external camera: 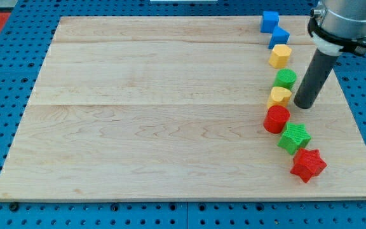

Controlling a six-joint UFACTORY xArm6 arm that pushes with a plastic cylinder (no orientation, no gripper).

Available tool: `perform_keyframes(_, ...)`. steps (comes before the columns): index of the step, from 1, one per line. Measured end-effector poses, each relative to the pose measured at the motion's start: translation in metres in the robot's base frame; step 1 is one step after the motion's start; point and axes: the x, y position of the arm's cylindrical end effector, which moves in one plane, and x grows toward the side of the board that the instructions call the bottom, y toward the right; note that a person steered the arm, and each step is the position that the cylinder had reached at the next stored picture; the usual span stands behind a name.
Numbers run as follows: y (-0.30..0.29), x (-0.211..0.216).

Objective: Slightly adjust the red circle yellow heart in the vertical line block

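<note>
A line of blocks runs down the view's right side of the wooden board (157, 108). From the top: a blue block (269, 21), a second blue block (279, 37), a yellow hexagon (280, 56), a green block (285, 79), a yellow heart (279, 97), a red circle (276, 119), a green star (295, 137) and a red star (308, 165). My tip (304, 105) stands just to the right of the yellow heart and above right of the red circle, a small gap away from both.
The board lies on a blue pegboard table (5, 76). The arm's grey body (343, 22) hangs over the board's top right corner.
</note>
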Motion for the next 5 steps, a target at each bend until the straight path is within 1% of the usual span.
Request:
perform_keyframes(2,0.007,-0.046)
perform_keyframes(4,0.006,-0.069)
perform_keyframes(5,0.040,-0.078)
